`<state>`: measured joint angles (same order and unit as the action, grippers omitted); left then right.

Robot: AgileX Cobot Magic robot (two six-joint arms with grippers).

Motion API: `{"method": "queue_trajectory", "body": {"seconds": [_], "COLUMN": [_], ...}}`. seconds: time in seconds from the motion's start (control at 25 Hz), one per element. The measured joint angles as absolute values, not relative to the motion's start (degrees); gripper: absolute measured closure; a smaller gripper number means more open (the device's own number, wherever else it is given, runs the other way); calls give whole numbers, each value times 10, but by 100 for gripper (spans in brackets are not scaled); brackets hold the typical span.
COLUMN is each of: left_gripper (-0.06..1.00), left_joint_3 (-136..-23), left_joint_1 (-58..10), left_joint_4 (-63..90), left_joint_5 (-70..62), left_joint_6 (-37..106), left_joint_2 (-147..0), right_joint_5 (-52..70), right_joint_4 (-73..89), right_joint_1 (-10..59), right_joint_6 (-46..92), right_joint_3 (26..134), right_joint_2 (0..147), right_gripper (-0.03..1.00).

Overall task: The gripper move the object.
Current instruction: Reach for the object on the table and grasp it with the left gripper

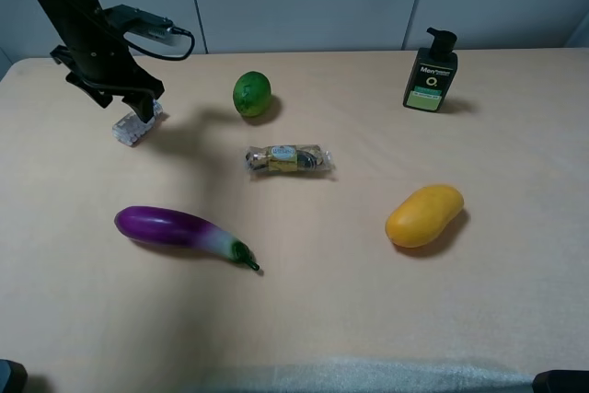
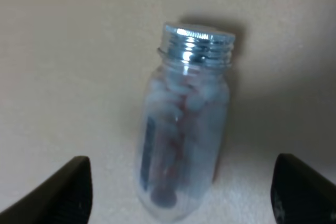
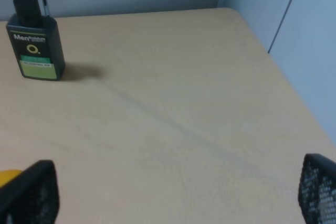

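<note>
Object: pellet bottle (image 2: 184, 124) lying flat left of the lime (image 1: 251, 94).
Left gripper (image 2: 181, 182): released, straddling it wide, ready to close.

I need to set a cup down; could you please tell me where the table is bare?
Free: between lime and pump bottle, and the front strip before eggplant and mango. Crowded: far-left corner, left gripper around the pellet bottle.

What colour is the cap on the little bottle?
The cap is shiny silver, clearest in the left wrist view.
</note>
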<state>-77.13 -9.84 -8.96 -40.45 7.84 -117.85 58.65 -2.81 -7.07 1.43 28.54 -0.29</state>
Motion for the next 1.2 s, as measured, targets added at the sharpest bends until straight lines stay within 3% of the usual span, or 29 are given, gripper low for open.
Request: {"method": "queue_trajectory", "body": {"seconds": [1.2], "left_gripper": [18], "left_joint_3": [-778], "left_joint_1": [-92], "left_joint_4": [-82], "left_joint_5": [-360], "left_joint_6": [94], "left_joint_2": [-1224], "right_joint_5": [587], "right_joint_4": [-28], "right_joint_1": [-71], "right_joint_6": [14], "right_joint_3": [285], "right_joint_2": [-3], "right_gripper": [27]}}
